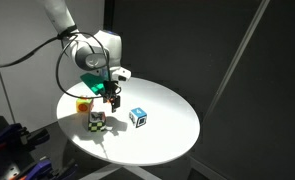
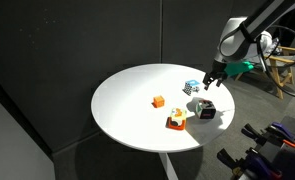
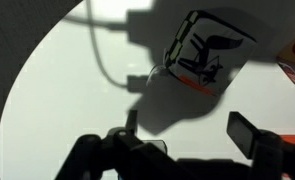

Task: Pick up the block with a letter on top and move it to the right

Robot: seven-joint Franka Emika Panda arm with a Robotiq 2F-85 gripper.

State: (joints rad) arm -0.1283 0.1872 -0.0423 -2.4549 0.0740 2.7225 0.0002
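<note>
The block with a letter on top (image 1: 97, 121) is a small cube with white faces, black markings and green touches, near the table's edge; it also shows in an exterior view (image 2: 206, 110). My gripper (image 1: 112, 95) hovers above the table just behind it, open and empty, as both exterior views show (image 2: 211, 85). In the wrist view a white-faced cube with black markings (image 3: 197, 55) lies in shadow ahead of my open fingers (image 3: 192, 135), not between them.
A blue-and-white cube (image 1: 138, 117) (image 2: 192, 87) and a yellow-and-red cube (image 1: 84, 103) (image 2: 175, 120) flank the gripper. A small orange cube (image 2: 158, 101) sits nearer the middle. All rest on a round white table (image 1: 167, 140) against dark curtains.
</note>
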